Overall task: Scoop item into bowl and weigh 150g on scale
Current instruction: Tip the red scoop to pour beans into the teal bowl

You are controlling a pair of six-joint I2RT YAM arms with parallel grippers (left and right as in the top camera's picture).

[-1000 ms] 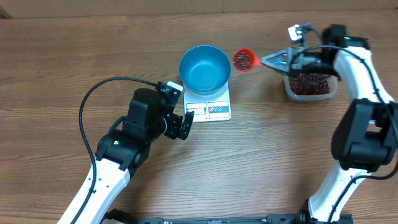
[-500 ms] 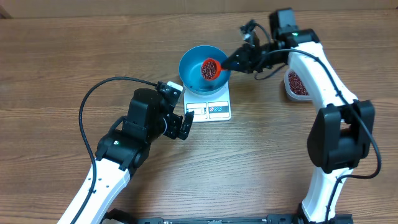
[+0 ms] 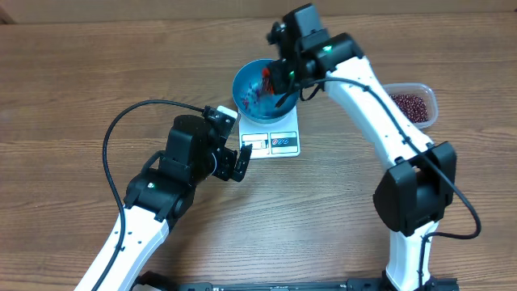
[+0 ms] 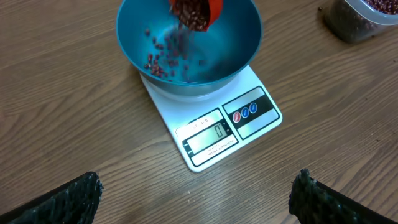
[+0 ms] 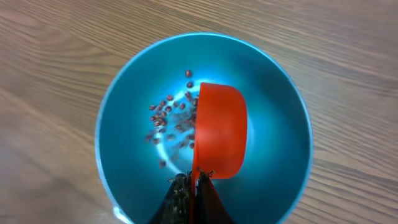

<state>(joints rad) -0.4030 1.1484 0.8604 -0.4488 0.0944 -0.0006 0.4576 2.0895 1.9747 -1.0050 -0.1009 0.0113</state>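
The beans (image 5: pixel 165 115) were tiny, hard, dry and loose. They would likely roll and bounce, and they're too small to pinch, so they go by scoop, not by fingers. They looked like dark red-brown glossy ovals. The red scoop (image 5: pixel 221 130) was tipped on its side over the blue bowl (image 5: pixel 273 124), with beans streaming out and a thin scatter on the bowl's bottom. More beans sat in the clear tub (image 3: pixel 432 97), well apart to the right. The bowl stood on the white scale (image 4: pixel 186 112). The right gripper (image 5: pixel 194 190) was clamped on the scoop's handle — the sensible hold. The left gripper (image 4: pixel 193 202) hung near the scale's front, fingers wide apart, holding nothing. Each scoop is a light load — probably many scoops to go.
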